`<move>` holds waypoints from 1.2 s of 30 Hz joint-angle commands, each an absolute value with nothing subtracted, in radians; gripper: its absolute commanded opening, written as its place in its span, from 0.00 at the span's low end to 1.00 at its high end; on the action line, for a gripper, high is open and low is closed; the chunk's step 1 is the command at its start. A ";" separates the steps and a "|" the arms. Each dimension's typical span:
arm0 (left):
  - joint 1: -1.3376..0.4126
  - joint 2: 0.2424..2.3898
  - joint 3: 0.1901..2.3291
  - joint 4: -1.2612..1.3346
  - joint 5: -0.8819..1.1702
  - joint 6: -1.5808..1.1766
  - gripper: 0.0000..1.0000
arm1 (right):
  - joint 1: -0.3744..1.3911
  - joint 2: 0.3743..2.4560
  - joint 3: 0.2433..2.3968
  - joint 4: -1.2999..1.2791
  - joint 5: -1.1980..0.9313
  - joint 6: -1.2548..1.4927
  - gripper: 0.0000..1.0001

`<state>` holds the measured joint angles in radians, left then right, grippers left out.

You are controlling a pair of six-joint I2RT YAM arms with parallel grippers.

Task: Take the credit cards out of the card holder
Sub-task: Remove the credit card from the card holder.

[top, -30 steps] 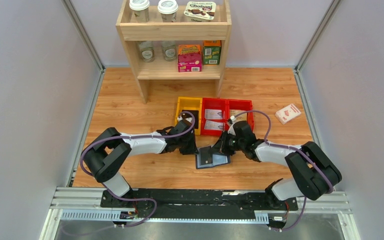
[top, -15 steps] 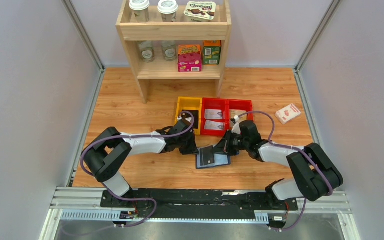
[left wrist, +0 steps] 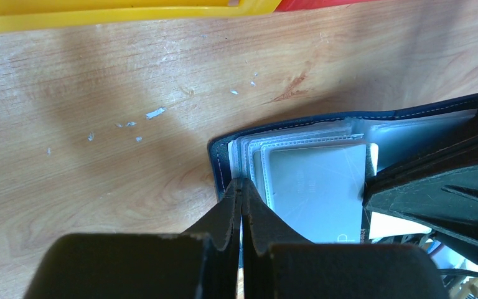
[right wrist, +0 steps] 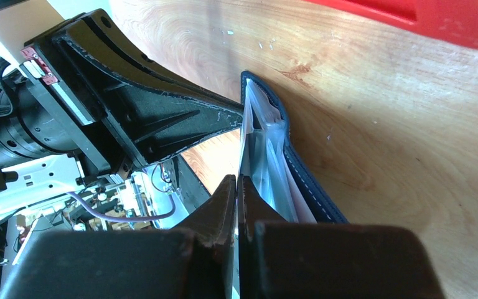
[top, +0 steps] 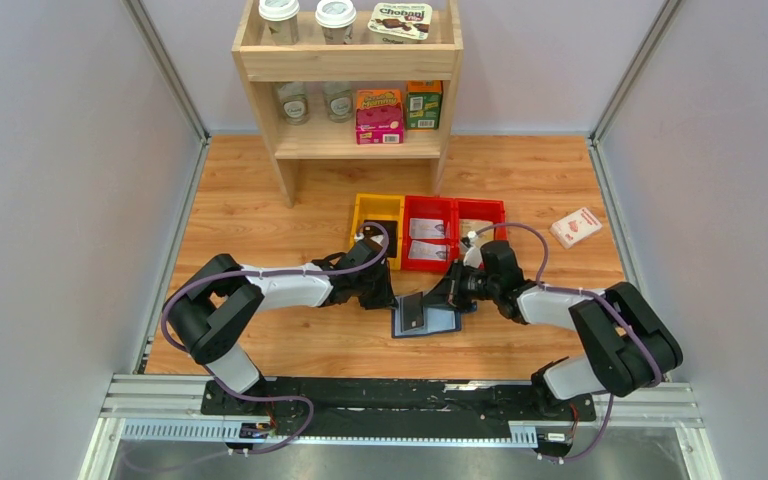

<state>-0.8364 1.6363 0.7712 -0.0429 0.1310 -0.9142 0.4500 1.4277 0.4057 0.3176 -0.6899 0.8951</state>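
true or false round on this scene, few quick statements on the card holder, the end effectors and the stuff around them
1. The card holder lies open on the table. True.
2. The left end effector is wide open. False: it is shut, tips at the holder's edge.
3. Behind the holder stand a yellow bin and two red bins. True.
4. The white-and-red box sits on the shelf. False: it lies on the table, far right.
5. The right end effector is shut. True.
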 commanded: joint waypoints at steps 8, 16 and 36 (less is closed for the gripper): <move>-0.838 1.658 0.755 -0.054 0.121 -0.904 0.00 | 0.414 1.388 0.408 0.259 -0.704 0.864 0.00; -0.838 1.658 0.755 -0.052 0.121 -0.904 0.00 | 0.351 1.341 0.403 0.147 -0.710 0.812 0.02; -0.845 1.582 0.753 0.071 0.221 -0.830 0.11 | 0.327 1.328 0.396 0.139 -0.693 0.788 0.00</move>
<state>-0.8364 1.6382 0.7589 0.0074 0.1829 -0.8703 0.3069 1.3136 0.3786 0.0849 -0.6922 0.7849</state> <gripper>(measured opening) 0.062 0.004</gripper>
